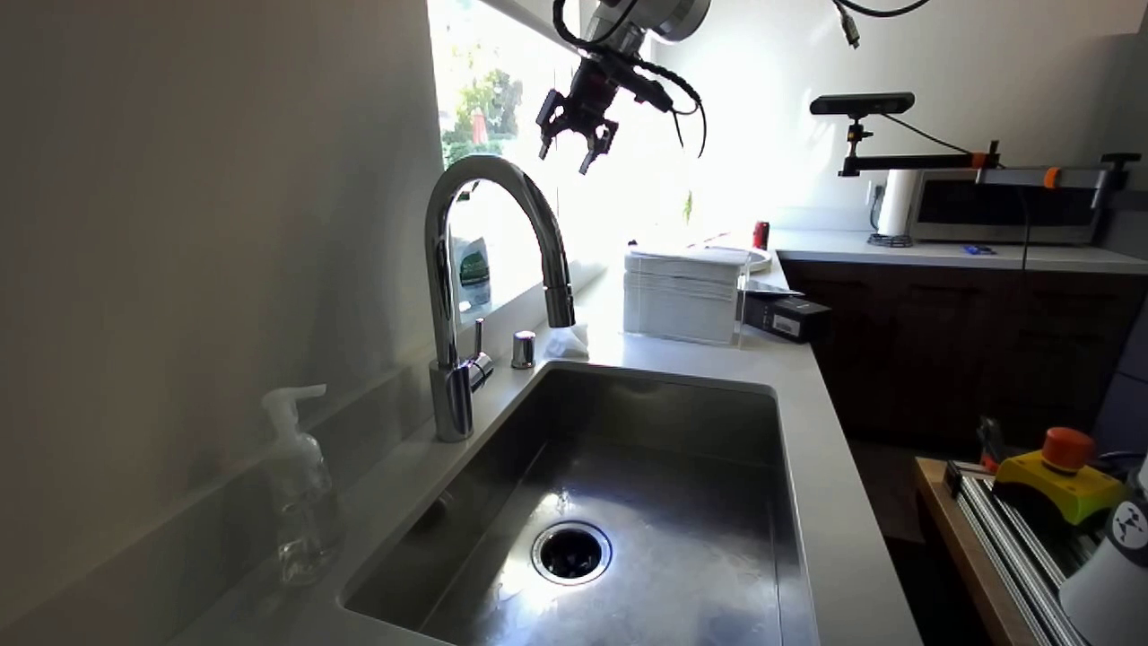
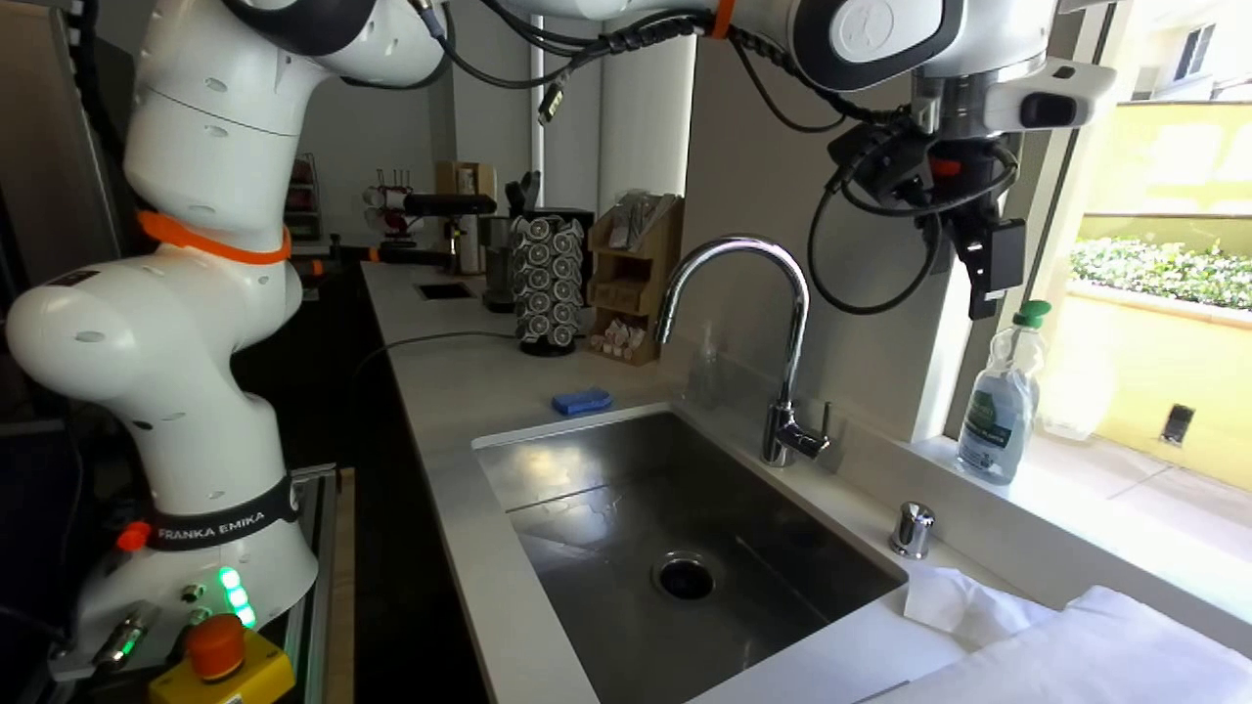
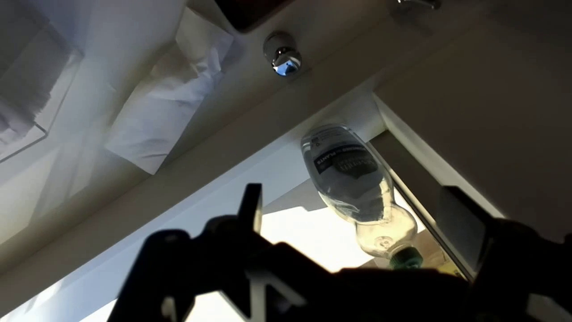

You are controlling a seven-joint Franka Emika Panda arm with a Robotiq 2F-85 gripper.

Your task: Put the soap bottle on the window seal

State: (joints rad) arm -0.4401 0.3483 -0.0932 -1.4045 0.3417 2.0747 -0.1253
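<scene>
The soap bottle is translucent with bluish contents and a green cap. It stands upright on the window seal in an exterior view (image 2: 998,420), at the corner beside the window frame. It also shows behind the faucet (image 1: 473,269) and in the wrist view (image 3: 348,170). The window seal (image 2: 1105,533) is a pale, brightly lit ledge; it also shows in the wrist view (image 3: 223,197). My gripper (image 1: 563,162) is open and empty, raised above the ledge and apart from the bottle. In the wrist view the bottle shows between the spread fingers (image 3: 355,210), its cap partly hidden by the gripper body.
An arched chrome faucet (image 2: 800,323) and a steel sink (image 2: 548,577) stand before the window. A short chrome cap (image 2: 914,530) and crumpled white paper (image 2: 968,601) lie below the ledge. A clear pump dispenser (image 1: 300,502), a white stack (image 1: 682,301) and a blue sponge (image 2: 582,401) are on the counter.
</scene>
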